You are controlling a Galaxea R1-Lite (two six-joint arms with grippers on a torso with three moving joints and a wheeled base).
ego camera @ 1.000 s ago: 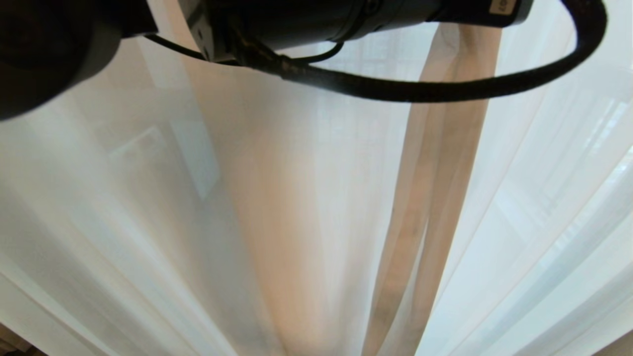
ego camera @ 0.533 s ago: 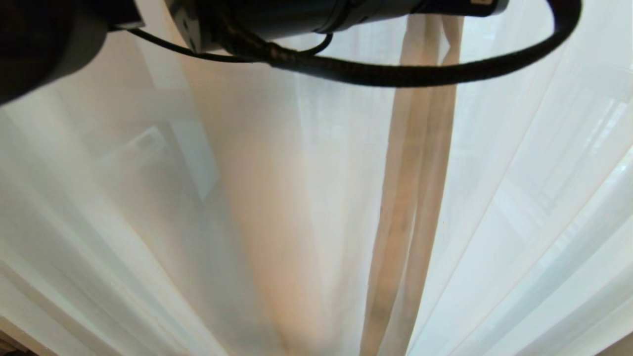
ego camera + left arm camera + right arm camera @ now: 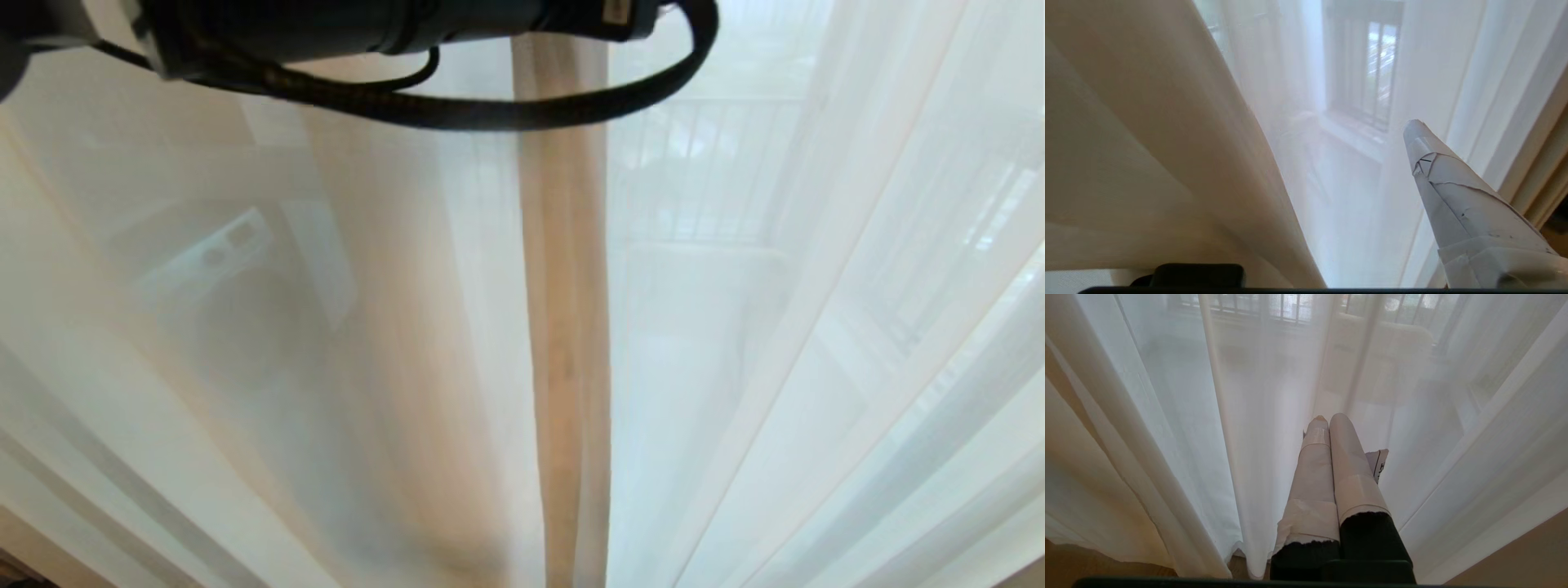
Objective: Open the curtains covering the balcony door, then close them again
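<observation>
Sheer white curtains (image 3: pixel 816 343) in long folds fill the head view, with a tan fold (image 3: pixel 563 327) hanging straight down the middle. My black left arm (image 3: pixel 367 24) and its cable loop cross the top; its gripper is outside that view. In the left wrist view the left gripper (image 3: pixel 1306 134) is open: one taped white finger (image 3: pixel 1453 196) stands far to one side, and a beige fold (image 3: pixel 1147 143) covers the other. My right gripper (image 3: pixel 1327 418) is shut and empty, low before the sheer curtains (image 3: pixel 1180 416). The balcony door is hidden behind the fabric.
Through the sheer fabric I see a pale railing (image 3: pixel 702 163), a barred window (image 3: pixel 1372 77) and the faint shape of a machine (image 3: pixel 220 269). Wooden floor (image 3: pixel 1086 559) shows under the curtain hem by the right gripper.
The left arm has drawn back toward the left of the head view. The tan fold, slanted and pulled right before, has swung left and now hangs straight, its top still over one finger of the left gripper.
</observation>
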